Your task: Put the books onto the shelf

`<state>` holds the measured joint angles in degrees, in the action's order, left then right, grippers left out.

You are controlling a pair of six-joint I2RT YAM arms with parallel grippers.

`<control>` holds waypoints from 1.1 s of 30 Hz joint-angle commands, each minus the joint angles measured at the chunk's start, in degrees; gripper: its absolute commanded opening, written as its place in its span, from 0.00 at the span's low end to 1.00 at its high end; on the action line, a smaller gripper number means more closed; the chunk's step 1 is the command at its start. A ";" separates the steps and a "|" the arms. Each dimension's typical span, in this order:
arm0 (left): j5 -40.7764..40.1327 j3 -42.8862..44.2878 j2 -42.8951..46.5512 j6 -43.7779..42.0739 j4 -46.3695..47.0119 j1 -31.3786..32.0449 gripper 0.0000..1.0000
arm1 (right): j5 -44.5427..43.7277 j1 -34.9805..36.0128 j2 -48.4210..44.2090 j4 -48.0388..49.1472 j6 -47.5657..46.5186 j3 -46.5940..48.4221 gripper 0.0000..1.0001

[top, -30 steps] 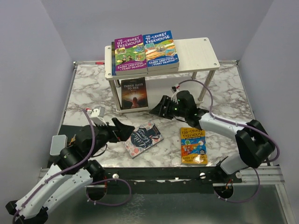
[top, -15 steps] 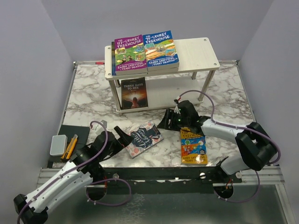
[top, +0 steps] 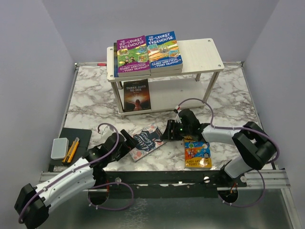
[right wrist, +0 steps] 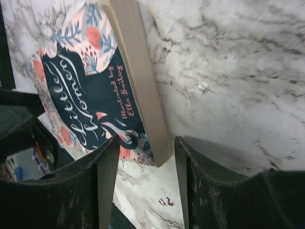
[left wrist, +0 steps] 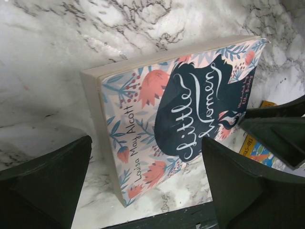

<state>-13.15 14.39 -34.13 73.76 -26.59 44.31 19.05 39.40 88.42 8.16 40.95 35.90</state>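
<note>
The pink floral book [top: 147, 140] lies flat on the marble between both grippers. My left gripper [top: 127, 140] is open at its near left corner; in the left wrist view the book [left wrist: 181, 105] fills the space ahead of the left gripper [left wrist: 147, 145]. From the right, my right gripper [top: 167, 130] reaches in. In its wrist view the right gripper [right wrist: 147, 143] stands open astride the book's [right wrist: 86, 90] corner, with gaps on both sides. An orange book [top: 197, 151] lies under the right arm. On the white shelf [top: 202, 51], purple [top: 132, 56] and blue [top: 163, 49] books lie on top, a dark brown one [top: 137, 95] below.
A small grey case [top: 60, 148] and a yellow-handled knife [top: 71, 150] rest on a dark mat [top: 78, 136] at the table's left near edge. The black front rail [top: 162, 174] runs just in front of the book. The shelf's legs stand behind the right arm.
My left gripper has come down to the floral book's left corner. My right gripper has come nearer onto the book's right corner, its jaws narrower than before.
</note>
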 commanded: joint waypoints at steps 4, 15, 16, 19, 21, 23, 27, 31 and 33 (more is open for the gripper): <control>0.63 -0.96 -9.34 -3.02 8.29 -0.02 0.99 | 4.48 3.74 0.05 6.28 -2.69 -4.33 0.50; 2.49 5.23 -26.38 -11.84 17.67 0.02 0.99 | -0.46 12.64 -6.99 9.65 1.68 -12.95 0.43; 2.89 5.99 -28.11 -12.67 18.52 -0.01 0.99 | -1.03 13.73 -7.97 9.96 2.58 -13.90 0.43; 5.01 8.35 -33.17 -15.24 21.04 0.07 0.99 | -3.48 17.16 -10.96 10.05 5.46 -16.34 0.42; 7.23 9.66 -36.44 -17.04 23.12 0.16 0.99 | -5.35 19.61 -12.90 9.46 6.98 -17.50 0.42; 10.02 10.93 -39.62 -19.07 25.80 0.44 0.99 | -6.63 22.17 -14.66 9.03 8.20 -18.31 0.42; 12.03 15.37 -45.51 -22.54 26.33 3.03 0.99 | -9.17 24.87 -19.35 5.00 9.80 -19.07 0.42; 10.46 18.67 -48.07 -24.64 26.07 4.17 0.99 | -14.79 25.14 -28.24 -6.13 9.33 -17.44 0.47; 7.24 20.20 -47.62 -25.76 23.46 4.16 0.99 | -18.14 25.12 -32.96 -13.81 8.78 -15.42 0.52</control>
<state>-8.10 33.43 -80.25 50.43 3.16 47.29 10.61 64.51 63.09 6.33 49.71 16.82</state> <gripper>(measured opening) 0.990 0.484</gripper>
